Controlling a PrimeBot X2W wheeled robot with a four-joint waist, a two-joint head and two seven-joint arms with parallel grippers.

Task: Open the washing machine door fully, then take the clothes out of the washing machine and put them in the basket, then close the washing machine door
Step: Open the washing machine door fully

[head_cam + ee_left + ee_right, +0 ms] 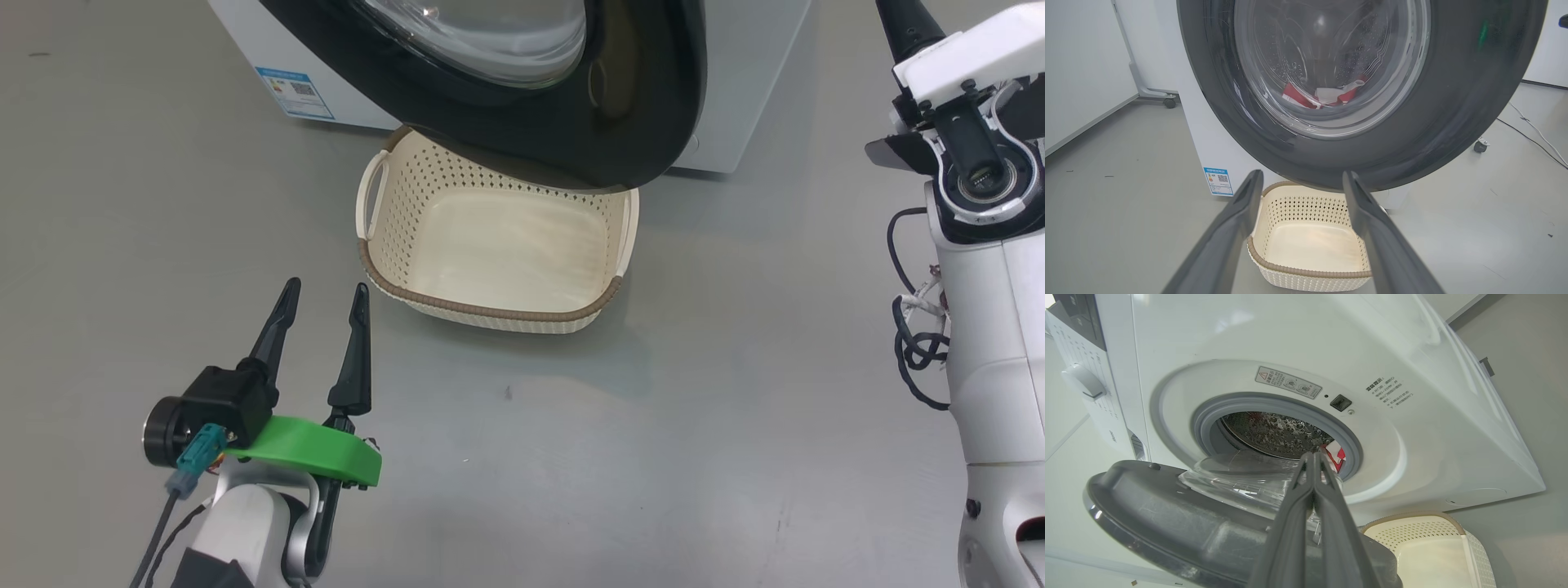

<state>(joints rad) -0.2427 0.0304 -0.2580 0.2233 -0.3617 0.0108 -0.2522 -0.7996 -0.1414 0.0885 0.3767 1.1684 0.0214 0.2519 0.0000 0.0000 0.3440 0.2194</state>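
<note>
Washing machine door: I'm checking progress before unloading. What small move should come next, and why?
Probably push the washing machine door wider with the shut right gripper, whose fingers are at its inner side. It is only part open, overhanging the empty basket, and the clothes lie in the drum.

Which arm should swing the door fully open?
Probably right. The right jaws, shut, sit at the inner side of the door, ready to push; the left jaws hang low by the basket.

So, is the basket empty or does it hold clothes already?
Empty: the basket has a bare bottom; the clothes lie in the drum.
</note>
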